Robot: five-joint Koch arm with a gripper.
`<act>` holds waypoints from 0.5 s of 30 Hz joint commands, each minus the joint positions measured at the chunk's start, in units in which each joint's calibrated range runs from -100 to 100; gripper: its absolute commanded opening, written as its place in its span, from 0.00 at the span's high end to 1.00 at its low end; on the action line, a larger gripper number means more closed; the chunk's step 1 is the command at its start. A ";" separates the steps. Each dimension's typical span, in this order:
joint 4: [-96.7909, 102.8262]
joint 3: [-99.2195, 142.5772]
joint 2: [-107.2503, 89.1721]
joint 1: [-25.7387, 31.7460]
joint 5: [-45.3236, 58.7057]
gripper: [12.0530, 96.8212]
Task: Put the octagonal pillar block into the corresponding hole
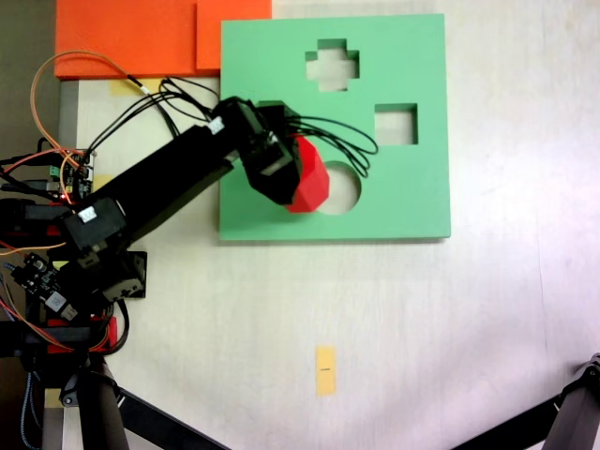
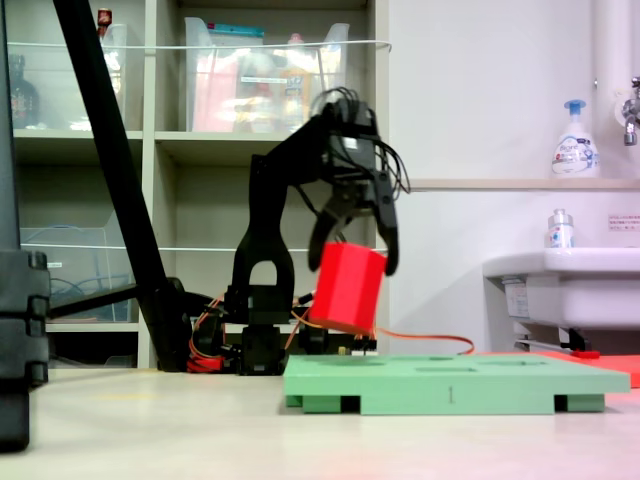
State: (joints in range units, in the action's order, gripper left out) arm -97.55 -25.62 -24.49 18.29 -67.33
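The red octagonal pillar block (image 1: 311, 183) hangs tilted a little above the green board (image 1: 422, 56), over its lower middle. My gripper (image 1: 291, 180) is shut on it; in a fixed view the fingers (image 2: 388, 245) straddle the block (image 2: 347, 292) from above, over the board (image 2: 450, 385). A curved-edged cutout (image 1: 342, 192) shows just right of the block, partly covered by it. I cannot tell whether it is the corresponding hole. The arm hides part of the board's left side.
The board also has a cross cutout (image 1: 331, 66) and a square cutout (image 1: 396, 124). Orange foam sheets (image 1: 141, 37) lie at the top left. A yellow tape mark (image 1: 325, 368) is on the table. Tripod legs (image 1: 572, 417) cross the bottom corners.
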 commanded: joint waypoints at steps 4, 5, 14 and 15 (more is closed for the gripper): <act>-2.45 -3.89 1.86 4.49 -5.27 0.69; -2.45 -3.79 2.00 5.03 -5.71 0.69; 1.98 -3.89 6.75 8.16 -8.74 0.69; 2.95 -3.79 7.45 8.30 -9.08 0.69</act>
State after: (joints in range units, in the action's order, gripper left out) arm -96.97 -25.72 -16.83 26.11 -75.53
